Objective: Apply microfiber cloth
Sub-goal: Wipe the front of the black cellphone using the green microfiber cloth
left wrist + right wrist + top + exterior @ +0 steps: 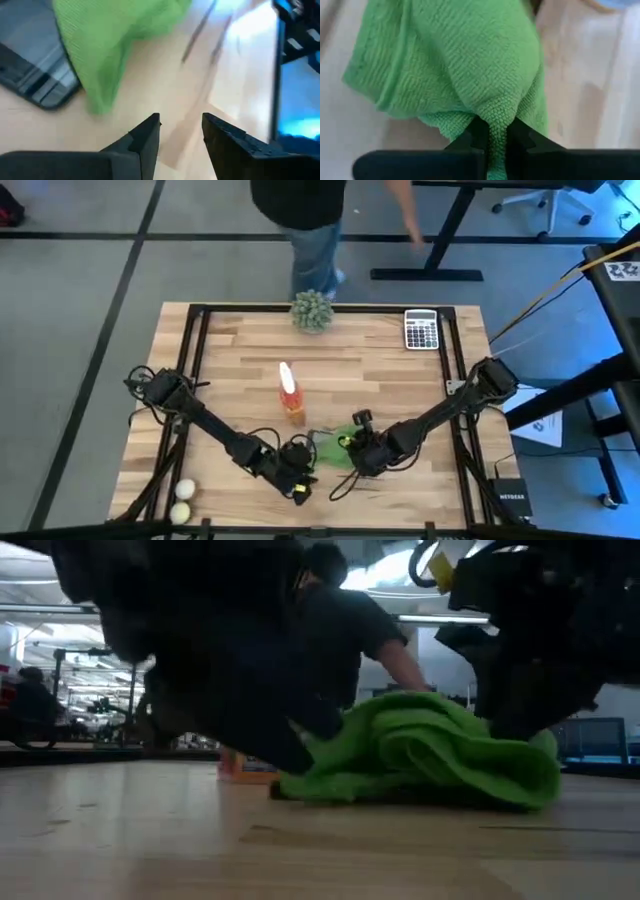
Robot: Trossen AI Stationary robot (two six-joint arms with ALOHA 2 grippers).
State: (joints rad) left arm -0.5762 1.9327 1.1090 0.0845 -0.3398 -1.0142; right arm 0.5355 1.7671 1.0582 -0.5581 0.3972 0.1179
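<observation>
1. Right gripper pinching a fold of cloth, low at table's near middle.
2. Left gripper just beside, jaws narrowly parted, empty.
3. Bottle upright behind cloth.

Two dark jointed arms trailing black cables, yellow marks near each matte black two-fingered pincer.

There is one green cloth. There is one orange spray bottle. There is one fuzzy plant ball. There is one calculator. There are two small pale balls at a corner of the surface. There are two robot arms. One person stands behind.
</observation>
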